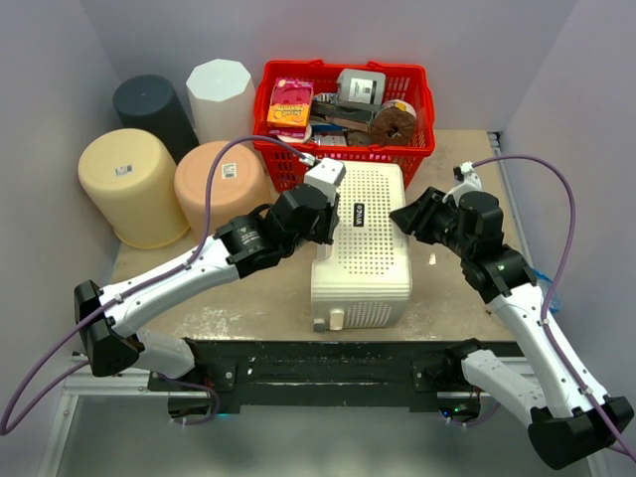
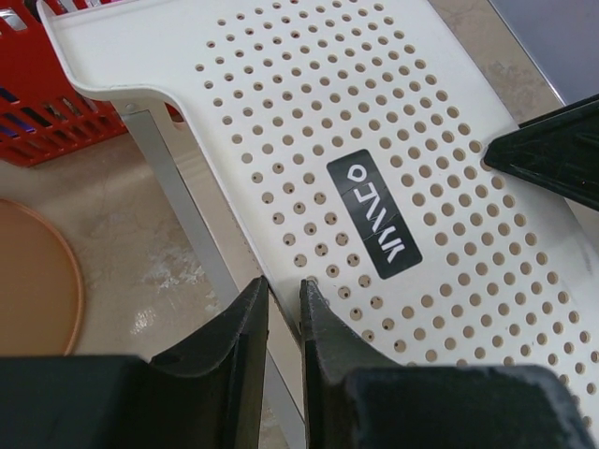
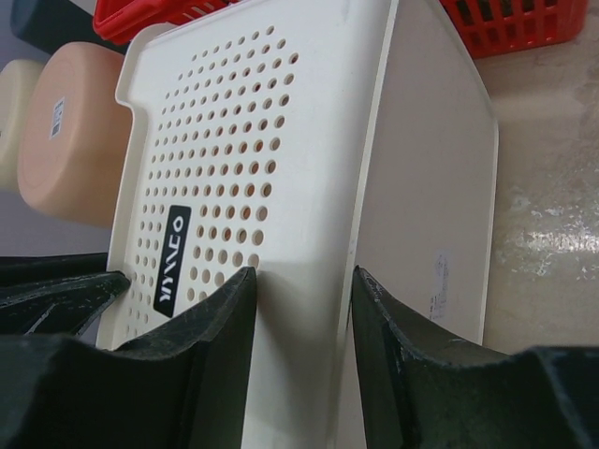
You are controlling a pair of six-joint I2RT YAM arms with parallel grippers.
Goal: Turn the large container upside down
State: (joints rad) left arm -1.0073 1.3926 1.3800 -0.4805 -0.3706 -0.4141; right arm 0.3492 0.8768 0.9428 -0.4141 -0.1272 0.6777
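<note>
The white container (image 1: pixel 363 248) sits mid-tabletop (image 1: pixel 467 308), perforated face up, just in front of the red basket (image 1: pixel 397 154). The left gripper (image 2: pixel 284 295), nearly closed, pinches its thin left rim. The right gripper (image 3: pixel 299 281), about half open, clamps its right edge.

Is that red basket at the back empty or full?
Fairly full: the red basket holds a pink packet, a grey box and other items.
</note>
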